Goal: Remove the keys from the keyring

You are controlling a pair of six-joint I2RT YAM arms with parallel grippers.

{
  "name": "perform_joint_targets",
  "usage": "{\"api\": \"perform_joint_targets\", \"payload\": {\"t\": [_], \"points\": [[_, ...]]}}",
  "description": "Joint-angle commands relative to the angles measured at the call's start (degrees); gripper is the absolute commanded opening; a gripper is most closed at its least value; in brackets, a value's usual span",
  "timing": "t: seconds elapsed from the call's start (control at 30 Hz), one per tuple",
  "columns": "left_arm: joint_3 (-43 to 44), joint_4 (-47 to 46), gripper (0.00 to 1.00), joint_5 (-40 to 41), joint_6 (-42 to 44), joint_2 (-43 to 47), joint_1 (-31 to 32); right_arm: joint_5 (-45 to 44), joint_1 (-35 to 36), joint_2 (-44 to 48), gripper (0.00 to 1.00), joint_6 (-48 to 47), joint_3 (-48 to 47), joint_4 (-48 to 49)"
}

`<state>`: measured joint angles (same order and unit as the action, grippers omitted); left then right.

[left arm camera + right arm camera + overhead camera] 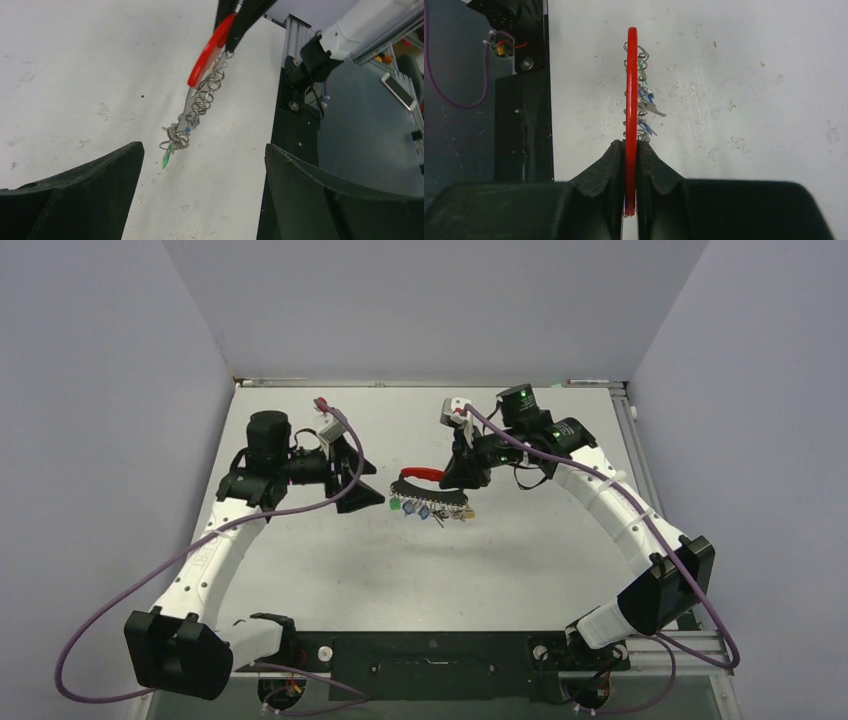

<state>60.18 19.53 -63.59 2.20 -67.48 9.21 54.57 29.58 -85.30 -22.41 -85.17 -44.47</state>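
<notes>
**Keyring point(432, 488) pinched by the right arm, left one wide open next to it**

Top view first: the ring is over the middle of the table point(420, 580), long axis running left to right with the right end a touch nearer the arms; red arc on the far side, keys point(422, 510) strung in a row along the near side; the right gripper point(463, 478) is on its right end; the left gripper point(365, 485) points at its left end, near but not touching.

Left wrist view: ring seen nearly end-on, running from the top of the shot down toward the camera; red arc up top, a stack of little split rings trailing below it; the green key point(167, 156) is the nearest bit, tip pointing down-left; the two black fingers point(90, 192) are spread far apart with only table between them.

Right wrist view: ring is dead edge-on, a thin red line going straight away from the camera; keys fan out to its right, blue tags plus a bare silver one sticking out sideways; both pads point(610, 165) are squeezed onto the red arc, one each side; can't tell from any shot whether the keys touch the table.
</notes>
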Motion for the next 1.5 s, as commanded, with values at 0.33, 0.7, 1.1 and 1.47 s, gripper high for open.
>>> {"api": "perform_joint_targets", "payload": {"t": [0.33, 0.7, 1.1, 1.47], "points": [[0.91, 4.64, 0.56, -7.44, 13.38, -0.54, 5.43, 12.46, 2.02, 4.32, 0.05, -5.46, 0.89, -0.82], [2.54, 6.22, 0.28, -7.38, 15.01, -3.12, 10.94, 14.79, 3.59, 2.78, 0.05, -6.68, -0.18, -2.21], [4.07, 10.13, 0.0, -6.87, 15.02, -3.33, 11.18, 8.35, 5.89, 2.37, 0.79, -3.51, 1.39, -0.13], [3.55, 8.83, 0.0, -8.39, 13.28, -2.97, 11.18, 5.85, 11.18, -3.27, 0.64, 0.03, -0.26, 1.41]]}}
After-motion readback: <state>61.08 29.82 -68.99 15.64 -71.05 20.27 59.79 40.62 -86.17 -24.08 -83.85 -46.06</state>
